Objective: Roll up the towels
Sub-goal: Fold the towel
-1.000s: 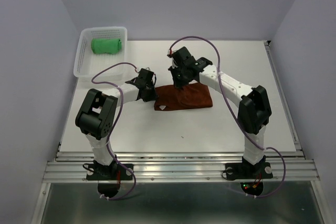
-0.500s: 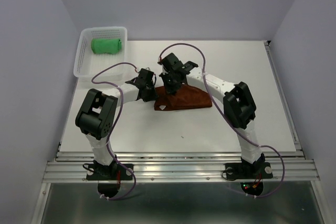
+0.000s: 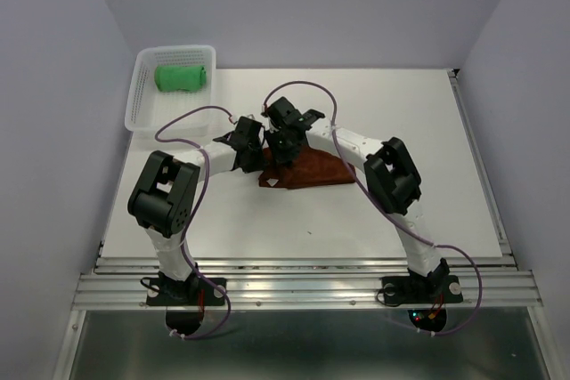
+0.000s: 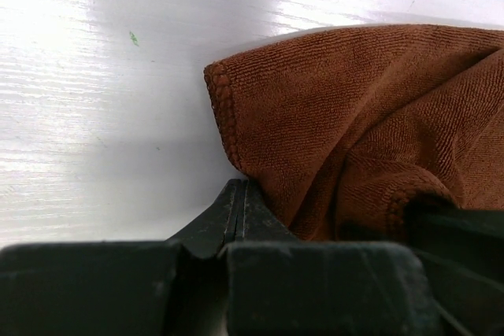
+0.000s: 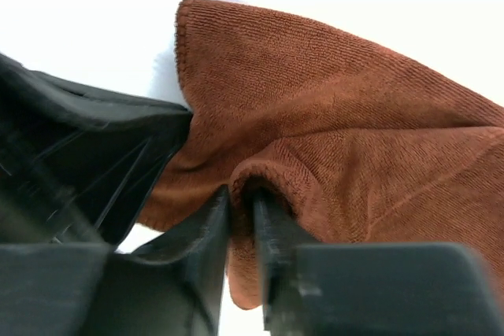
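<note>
A brown towel (image 3: 313, 169) lies bunched in the middle of the white table. My right gripper (image 3: 283, 154) is opening on a raised fold of the towel (image 5: 331, 100), and cloth shows between its fingertips (image 5: 240, 198). My left gripper (image 3: 259, 160) is shut, its tips (image 4: 238, 190) on the table against the towel's left edge (image 4: 354, 108), with no cloth visible between them. The left gripper's black body (image 5: 79, 139) shows just beside the right fingers. A green rolled towel (image 3: 182, 76) lies in the white basket (image 3: 142, 106).
The basket stands at the table's back left corner. The two gripper heads sit very close together over the towel's left end. Purple cables (image 3: 191, 117) loop above both arms. The table's front rail (image 3: 303, 287) runs along the near edge.
My right gripper has moved left with the towel's fold, dragging the cloth toward the left gripper, so the towel is now bunched and shorter. The left gripper has stayed put.
</note>
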